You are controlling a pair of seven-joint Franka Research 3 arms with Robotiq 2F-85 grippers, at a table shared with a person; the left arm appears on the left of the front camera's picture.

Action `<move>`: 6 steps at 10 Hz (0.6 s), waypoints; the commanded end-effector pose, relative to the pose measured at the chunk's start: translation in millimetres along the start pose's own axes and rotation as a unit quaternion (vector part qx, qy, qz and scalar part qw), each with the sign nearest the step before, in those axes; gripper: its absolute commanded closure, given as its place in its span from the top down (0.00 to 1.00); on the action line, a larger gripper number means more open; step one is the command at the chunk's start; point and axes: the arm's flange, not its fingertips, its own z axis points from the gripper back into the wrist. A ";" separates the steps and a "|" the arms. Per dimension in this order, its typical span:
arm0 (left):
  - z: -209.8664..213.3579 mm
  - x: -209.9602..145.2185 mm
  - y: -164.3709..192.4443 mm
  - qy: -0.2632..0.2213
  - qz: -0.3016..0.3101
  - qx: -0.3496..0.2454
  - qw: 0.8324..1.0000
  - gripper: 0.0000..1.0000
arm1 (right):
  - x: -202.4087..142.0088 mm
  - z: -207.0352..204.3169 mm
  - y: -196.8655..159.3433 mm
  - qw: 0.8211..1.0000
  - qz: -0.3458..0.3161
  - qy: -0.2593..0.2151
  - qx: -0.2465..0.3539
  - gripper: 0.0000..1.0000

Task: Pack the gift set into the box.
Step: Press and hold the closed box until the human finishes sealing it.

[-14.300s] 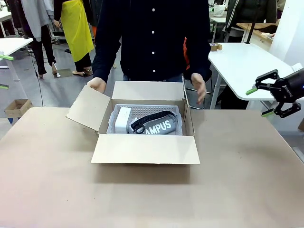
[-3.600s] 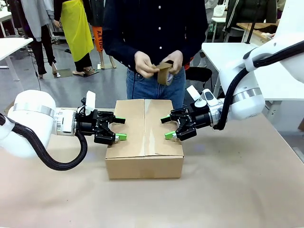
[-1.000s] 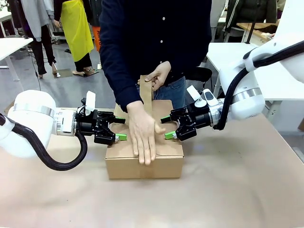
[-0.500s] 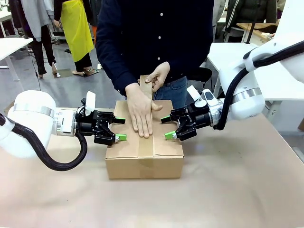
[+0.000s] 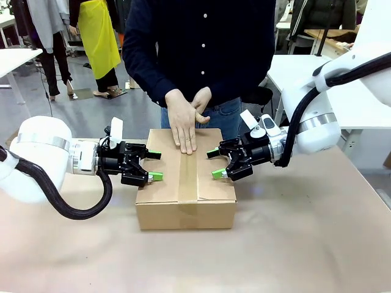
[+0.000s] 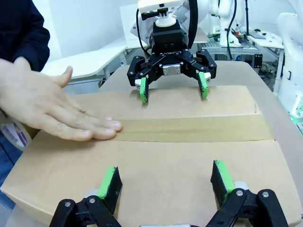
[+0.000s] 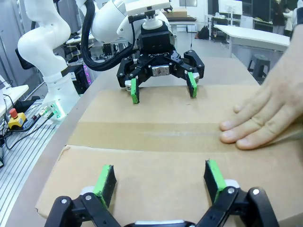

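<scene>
2 grippers flank the box (image 5: 186,183), which I see at the table's (image 5: 305,244) middle with flaps closed and tape (image 5: 187,183) along its seam. My left gripper (image 5: 150,165) and right gripper (image 5: 215,163) both stand released, pads resting on its top. The person's hand (image 5: 182,122) presses the tape's far end.

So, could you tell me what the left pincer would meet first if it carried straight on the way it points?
Likely the right pincer, facing it across the box; the person's hand lies just aside of that line.
</scene>
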 end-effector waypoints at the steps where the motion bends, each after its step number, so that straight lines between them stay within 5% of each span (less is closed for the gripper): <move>1: 0.0 -1.8 -1.4 0.000 -0.002 -0.001 1.000 1.00 | 1.6 -0.3 -0.1 1.000 0.001 -0.001 0.001 1.00; 6: 0.0 -1.8 -1.4 0.000 -0.002 -0.001 1.000 1.00 | 1.6 -0.3 -0.1 1.000 0.001 -0.001 0.001 1.00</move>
